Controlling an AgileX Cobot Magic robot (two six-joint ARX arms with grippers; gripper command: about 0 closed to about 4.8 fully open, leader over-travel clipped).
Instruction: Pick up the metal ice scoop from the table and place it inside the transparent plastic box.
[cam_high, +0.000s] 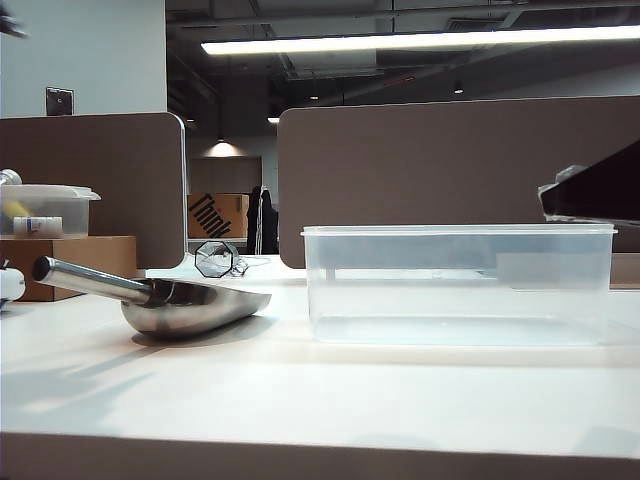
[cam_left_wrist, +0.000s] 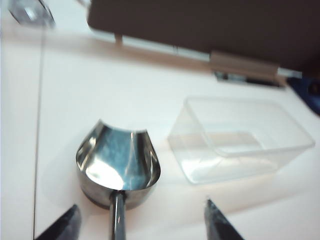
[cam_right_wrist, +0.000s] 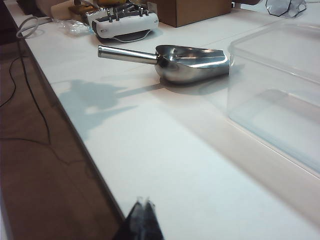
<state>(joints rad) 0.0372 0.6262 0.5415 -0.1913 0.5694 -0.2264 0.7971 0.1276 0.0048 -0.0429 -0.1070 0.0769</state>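
- Fingertips of the left gripper (cam_left_wrist: 140, 225) are standing wide apart above the table, one dark tip on each side of the scoop's handle with clear gaps, touching nothing; that spread looks chosen so the jaws can straddle the tube before closing.
- Handle and bowl of the metal ice scoop (cam_left_wrist: 118, 167) are lying directly ahead of that gripper, the handle end pointing toward it, which is offering a straight line for a grasp.
- Scoop (cam_high: 170, 298) is resting on its rounded belly on the table (cam_high: 300, 400), handle tilting up toward the left side of the exterior view, so the tube is sitting clear of the surface and should be easy to pinch.
- Transparent plastic box (cam_high: 458, 285) is sitting just beside the scoop's mouth, upright, lidless and with nothing inside, apart from the scoop; the open top is leaving a short carry and a simple drop.
- Right gripper (cam_right_wrist: 143, 220) is hanging low near the table's front edge, well away from scoop and box, its tips pressed together around nothing, apparently keeping out of the working arm's way.
- Nothing is being held yet, so the pick is not yet made.
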